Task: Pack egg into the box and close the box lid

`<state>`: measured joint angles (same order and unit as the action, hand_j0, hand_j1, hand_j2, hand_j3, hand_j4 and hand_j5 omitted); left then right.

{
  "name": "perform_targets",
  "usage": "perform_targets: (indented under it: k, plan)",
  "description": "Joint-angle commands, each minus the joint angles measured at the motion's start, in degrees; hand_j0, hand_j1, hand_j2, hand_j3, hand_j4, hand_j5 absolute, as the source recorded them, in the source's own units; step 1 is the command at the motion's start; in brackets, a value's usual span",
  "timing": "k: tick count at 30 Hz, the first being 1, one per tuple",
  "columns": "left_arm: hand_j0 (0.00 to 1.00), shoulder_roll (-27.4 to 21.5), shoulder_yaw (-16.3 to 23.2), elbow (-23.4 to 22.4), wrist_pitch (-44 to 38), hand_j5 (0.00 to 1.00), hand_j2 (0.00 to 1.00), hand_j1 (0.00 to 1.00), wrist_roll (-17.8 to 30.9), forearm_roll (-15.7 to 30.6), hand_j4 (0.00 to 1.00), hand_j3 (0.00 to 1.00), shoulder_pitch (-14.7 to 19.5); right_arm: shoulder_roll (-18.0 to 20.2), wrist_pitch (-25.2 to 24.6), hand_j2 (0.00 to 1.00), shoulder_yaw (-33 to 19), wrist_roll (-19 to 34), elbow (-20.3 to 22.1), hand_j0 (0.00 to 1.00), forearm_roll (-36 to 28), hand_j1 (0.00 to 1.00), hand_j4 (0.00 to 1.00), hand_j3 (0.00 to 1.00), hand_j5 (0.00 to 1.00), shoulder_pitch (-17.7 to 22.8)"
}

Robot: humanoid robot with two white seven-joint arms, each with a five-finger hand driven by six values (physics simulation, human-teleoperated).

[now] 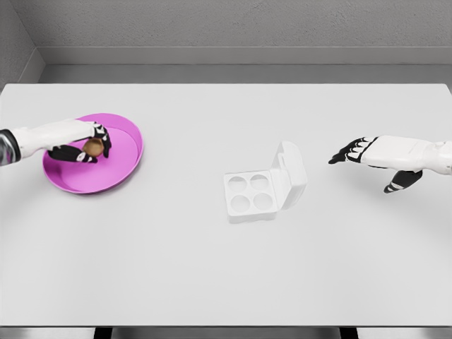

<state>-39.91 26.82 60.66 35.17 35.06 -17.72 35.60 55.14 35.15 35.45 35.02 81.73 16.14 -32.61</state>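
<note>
The left hand (81, 147) had curled around the small brown egg (91, 146) in the round pink bowl (127, 169), the right hand (367, 154) waited with loose, empty fingers, and the white four-hole plastic box (251, 194) was empty with its lid up.

My left hand (83, 145) curled around the brown egg (91, 146) inside the pink bowl (123, 168) on the white table (212, 275). The white box (252, 194) sat mid-table, lid (292, 171) raised. My right hand (374, 159) hovered well apart, fingers spread.

bowl (120, 173) left | egg (92, 146) in bowl | box (263, 187) centre, on table (212, 268)
</note>
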Motion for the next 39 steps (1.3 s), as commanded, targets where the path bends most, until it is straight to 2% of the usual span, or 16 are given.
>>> perform_targets:
  k: [1, 7, 10, 30, 39]
  plan:
    - [0.33, -0.17, -0.11, 3.67, -0.17, 0.33, 0.33, 0.33, -0.06, 2.16, 0.33, 0.33, -0.09, 0.06, -0.15, 1.00, -0.03, -0.02, 0.01, 1.00, -0.32, 1.00, 1.00, 1.00, 1.00, 0.00]
    - [0.33, -0.09, -0.11, 9.56, -0.17, 0.33, 0.33, 0.33, -0.06, 3.75, 0.33, 0.33, -1.23, 0.06, -0.15, 1.00, -0.03, -0.02, 0.10, 1.00, -0.32, 1.00, 1.00, 1.00, 1.00, 0.00]
    - [0.33, 0.18, -0.19, 10.70, -0.17, 0.33, 0.33, 0.33, -0.06, 3.66, 0.33, 0.33, -1.84, 0.06, -0.15, 1.00, -0.03, -0.02, 0.10, 1.00, -0.32, 1.00, 1.00, 1.00, 1.00, 0.00]
    - [0.33, 4.57, 0.07, 14.57, -0.17, 0.33, 0.33, 0.33, -0.06, 3.22, 0.33, 0.33, -2.90, -0.03, -0.15, 1.00, 0.06, -0.02, 1.86, 1.00, -0.40, 1.00, 1.00, 1.00, 1.00, 0.44]
    - [0.33, 9.93, 0.16, 16.94, -0.17, 0.33, 0.33, 0.33, -0.06, 3.75, 0.33, 0.33, -3.69, -0.03, -0.15, 1.00, 0.15, -0.02, 2.38, 1.00, -0.40, 1.00, 1.00, 1.00, 1.00, 1.32]
